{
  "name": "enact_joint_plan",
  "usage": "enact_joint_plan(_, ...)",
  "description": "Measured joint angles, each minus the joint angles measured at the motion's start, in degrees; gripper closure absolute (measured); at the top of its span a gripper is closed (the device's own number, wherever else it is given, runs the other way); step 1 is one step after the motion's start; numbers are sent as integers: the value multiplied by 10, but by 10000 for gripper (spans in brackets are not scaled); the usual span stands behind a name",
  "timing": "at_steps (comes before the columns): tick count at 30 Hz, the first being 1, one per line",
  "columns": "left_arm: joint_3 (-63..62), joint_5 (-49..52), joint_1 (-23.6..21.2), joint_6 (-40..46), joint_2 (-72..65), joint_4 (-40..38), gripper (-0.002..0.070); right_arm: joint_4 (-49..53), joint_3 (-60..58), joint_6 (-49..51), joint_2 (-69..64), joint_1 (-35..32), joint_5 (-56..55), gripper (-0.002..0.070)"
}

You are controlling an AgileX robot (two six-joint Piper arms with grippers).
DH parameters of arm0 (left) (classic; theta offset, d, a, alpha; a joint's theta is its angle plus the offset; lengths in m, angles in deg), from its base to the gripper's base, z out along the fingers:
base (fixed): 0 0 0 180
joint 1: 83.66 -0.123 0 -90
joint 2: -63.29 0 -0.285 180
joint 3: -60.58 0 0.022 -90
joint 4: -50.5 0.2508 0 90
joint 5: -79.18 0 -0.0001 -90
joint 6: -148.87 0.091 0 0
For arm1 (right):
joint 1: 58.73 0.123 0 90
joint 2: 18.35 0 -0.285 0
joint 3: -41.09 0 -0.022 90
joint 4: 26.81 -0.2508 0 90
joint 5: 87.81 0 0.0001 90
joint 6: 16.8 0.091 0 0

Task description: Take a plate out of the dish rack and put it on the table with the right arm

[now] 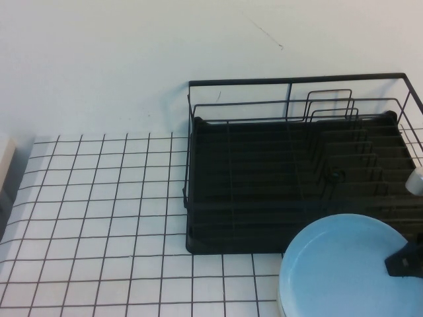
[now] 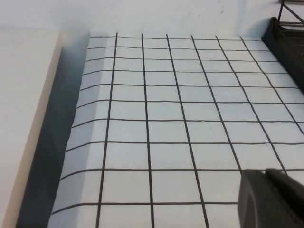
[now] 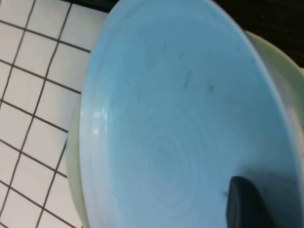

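Observation:
The light sky-blue plate (image 1: 344, 267) is at the near right, overlapping the front edge of the black wire dish rack (image 1: 264, 198) and the gridded white table (image 1: 99, 218). My right gripper (image 1: 402, 259) is shut on the plate's right rim. In the right wrist view one black finger (image 3: 240, 194) lies on the plate's face (image 3: 175, 118); the other finger is hidden beneath it. A pale mint-green plate (image 3: 280, 71) shows just under the blue one. My left gripper (image 2: 263, 173) hovers shut and empty over the table (image 2: 166, 104), out of the high view.
The rack's tray looks bare, with upright wire dividers (image 1: 330, 105) at its back right. A white object (image 1: 415, 179) pokes in at the rack's right edge. A beige block (image 1: 5, 158) borders the table's left edge. The rack's corner (image 2: 285, 28) shows in the left wrist view.

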Motion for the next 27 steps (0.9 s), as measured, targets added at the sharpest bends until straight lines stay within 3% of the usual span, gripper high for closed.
enact_joint_plan(9, 0, 0, 0, 0, 0, 0, 678, 0, 2, -4, -26, 0, -4, 267)
enact_joint_plan(12, 0, 0, 0, 0, 0, 0, 678, 14, 17, 9, -26, 0, 4, 223)
enact_joint_plan(23, 0, 0, 0, 2, 0, 0, 678, 243, 131, 191, -19, 0, 127, 211)
enact_joint_plan(27, 0, 0, 0, 2, 0, 0, 678, 282, 158, 210, 28, 0, 154, 290)
